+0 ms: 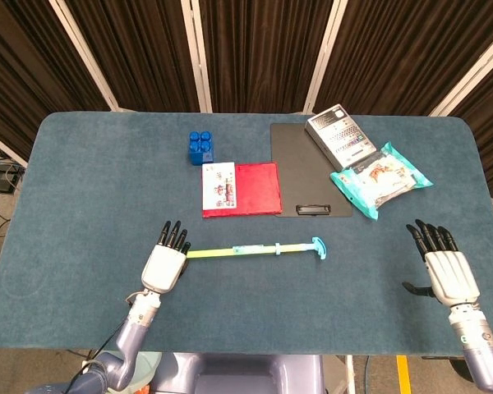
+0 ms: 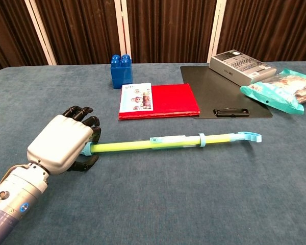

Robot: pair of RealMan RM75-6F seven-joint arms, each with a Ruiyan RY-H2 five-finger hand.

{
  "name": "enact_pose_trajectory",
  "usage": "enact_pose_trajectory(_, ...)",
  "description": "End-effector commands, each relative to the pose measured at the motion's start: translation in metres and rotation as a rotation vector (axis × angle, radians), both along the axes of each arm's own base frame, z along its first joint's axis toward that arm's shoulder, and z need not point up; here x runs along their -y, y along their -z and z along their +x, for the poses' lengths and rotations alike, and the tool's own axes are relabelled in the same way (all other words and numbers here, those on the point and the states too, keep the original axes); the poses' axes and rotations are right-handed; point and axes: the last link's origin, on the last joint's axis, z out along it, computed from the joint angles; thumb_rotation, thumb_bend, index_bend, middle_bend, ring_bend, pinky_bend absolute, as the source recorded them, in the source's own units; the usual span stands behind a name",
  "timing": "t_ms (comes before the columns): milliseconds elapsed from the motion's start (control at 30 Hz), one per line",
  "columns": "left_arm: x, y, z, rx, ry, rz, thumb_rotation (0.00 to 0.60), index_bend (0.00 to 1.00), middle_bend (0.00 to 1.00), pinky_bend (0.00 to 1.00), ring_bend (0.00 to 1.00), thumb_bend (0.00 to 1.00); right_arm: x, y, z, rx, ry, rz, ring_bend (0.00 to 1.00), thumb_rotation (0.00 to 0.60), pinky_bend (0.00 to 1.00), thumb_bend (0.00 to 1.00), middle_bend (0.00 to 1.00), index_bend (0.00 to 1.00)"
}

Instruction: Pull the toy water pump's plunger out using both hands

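Observation:
The toy water pump [image 1: 246, 249] [image 2: 158, 144] is a thin yellow-green tube lying across the front of the table. Its light-blue T-handle [image 1: 318, 246] [image 2: 247, 137] points right. My left hand [image 1: 166, 264] [image 2: 64, 143] is at the tube's left end and grips it, with fingers curled over the blue end cap and the thumb under it. My right hand [image 1: 450, 275] is open, palm down with fingers spread. It hovers near the table's right front corner, well away from the handle, and shows only in the head view.
Behind the pump lie a red folder [image 1: 251, 189] with a picture card, a blue block [image 1: 200, 146], a black clipboard [image 1: 304, 168], a grey box [image 1: 338, 135] and a teal snack packet [image 1: 380, 179]. The table's front edge is close to both hands.

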Motion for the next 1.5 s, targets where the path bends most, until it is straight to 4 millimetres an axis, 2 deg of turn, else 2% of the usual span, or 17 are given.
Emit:
enact_pose_trajectory(33, 0.002, -0.002, 0.006, 0.032, 0.038, 0.013, 0.6, 0.74, 0.28, 0.14, 0.11, 0.49, -0.002, 0.003, 0.001, -0.003, -0.004, 0.01, 0.0, 0.6, 0.06, 0.0, 0.0, 0.03)
enact_pose_trajectory(167, 0.005, -0.004, 0.012, 0.081, 0.079, 0.007, 0.6, 0.74, 0.3, 0.14, 0.13, 0.49, -0.008, 0.015, 0.004, -0.02, -0.019, 0.032, 0.0, 0.6, 0.06, 0.0, 0.0, 0.1)
enact_pose_trajectory(333, 0.011, -0.008, 0.019, 0.151, 0.137, -0.012, 0.6, 0.75, 0.31, 0.14, 0.13, 0.49, -0.016, 0.041, 0.012, -0.057, -0.057, 0.062, 0.0, 0.6, 0.06, 0.03, 0.0, 0.12)
enact_pose_trajectory(533, 0.017, -0.006, 0.025, 0.187, 0.158, -0.042, 0.6, 0.75, 0.31, 0.14, 0.13, 0.48, -0.021, 0.074, 0.033, 0.004, -0.126, 0.086, 0.0, 0.6, 0.06, 0.05, 0.0, 0.19)
enact_pose_trajectory(700, 0.021, -0.004, 0.029, 0.212, 0.164, -0.076, 0.6, 0.75, 0.3, 0.14, 0.13, 0.48, -0.018, 0.096, 0.047, 0.047, -0.203, 0.09, 0.0, 0.6, 0.06, 0.07, 0.0, 0.26)
enact_pose_trajectory(800, 0.023, -0.003, 0.03, 0.222, 0.17, -0.091, 0.6, 0.75, 0.3, 0.14, 0.13, 0.48, -0.014, 0.108, 0.048, 0.076, -0.21, 0.096, 0.0, 0.6, 0.07, 0.09, 0.01, 0.28)
enact_pose_trajectory(1000, 0.023, -0.002, 0.03, 0.223, 0.171, -0.112, 0.6, 0.75, 0.3, 0.14, 0.13, 0.48, -0.008, 0.12, 0.052, 0.129, -0.208, 0.106, 0.0, 0.6, 0.07, 0.1, 0.02, 0.3)
enact_pose_trajectory(1267, 0.027, 0.0, 0.035, 0.243, 0.181, -0.131, 0.6, 0.75, 0.31, 0.14, 0.13, 0.48, 0.001, 0.133, 0.066, 0.164, -0.25, 0.109, 0.0, 0.6, 0.08, 0.13, 0.05, 0.38)
enact_pose_trajectory(1500, 0.028, 0.002, 0.039, 0.257, 0.183, -0.145, 0.6, 0.75, 0.31, 0.14, 0.13, 0.48, 0.012, 0.142, 0.06, 0.182, -0.236, 0.126, 0.0, 0.6, 0.08, 0.14, 0.06, 0.39)
